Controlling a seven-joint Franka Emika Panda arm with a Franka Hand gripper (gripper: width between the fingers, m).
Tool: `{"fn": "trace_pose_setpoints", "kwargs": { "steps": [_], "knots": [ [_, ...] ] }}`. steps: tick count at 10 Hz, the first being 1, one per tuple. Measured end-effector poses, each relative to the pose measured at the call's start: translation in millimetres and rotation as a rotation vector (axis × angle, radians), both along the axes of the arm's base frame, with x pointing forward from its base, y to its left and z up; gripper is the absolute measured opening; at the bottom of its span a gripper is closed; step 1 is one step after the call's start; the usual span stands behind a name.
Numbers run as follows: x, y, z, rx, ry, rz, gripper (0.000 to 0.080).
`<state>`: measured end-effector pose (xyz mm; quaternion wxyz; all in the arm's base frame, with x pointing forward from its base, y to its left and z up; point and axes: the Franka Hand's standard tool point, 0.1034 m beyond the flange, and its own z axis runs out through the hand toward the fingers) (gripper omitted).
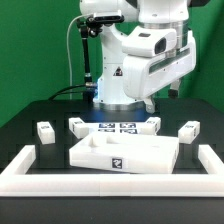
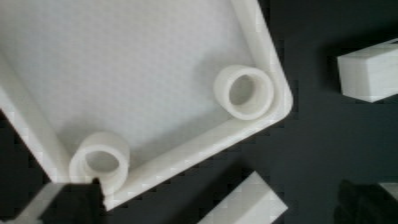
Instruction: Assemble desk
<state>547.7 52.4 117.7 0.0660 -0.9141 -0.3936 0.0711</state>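
Four square white plastic legs point(image 1: 43, 130) lie loose along the worktop's back edge, none yet fitted to the white rimmed tray-like top point(image 1: 125, 152). We cannot tell the claw's point(image 2: 153, 206) state.

A white rectangular desk top point(image 1: 100, 150) is shown lying flat, hollow side up, with a raised rim and a small black-and-white tag on its near wall. Behind it, four short square white legs point(image 1: 43, 130) are laid loose (two toward the exterior view's left, two toward its right). Two round sockets point(image 2: 240, 90) are seen inside the tray.
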Motion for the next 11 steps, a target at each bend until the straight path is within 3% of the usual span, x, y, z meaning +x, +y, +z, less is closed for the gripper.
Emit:
{"fn": "trace_pose_setpoints", "kwargs": {
  "steps": [6,8,10,11],
  "knots": [
    [-2.7,-1.8,-1.7,0.001,-0.013,0.049,0.0649],
    [-30.8,-12.9,-9.3,0.007,-0.064,0.183,0.0649],
    [-55.2,-31.4,-28.9,0.029,-0.120,0.375,0.0649],
    [-59.2,-38.4,-37.6,0.021,-0.192,0.443,0.0649]
  ]
}}
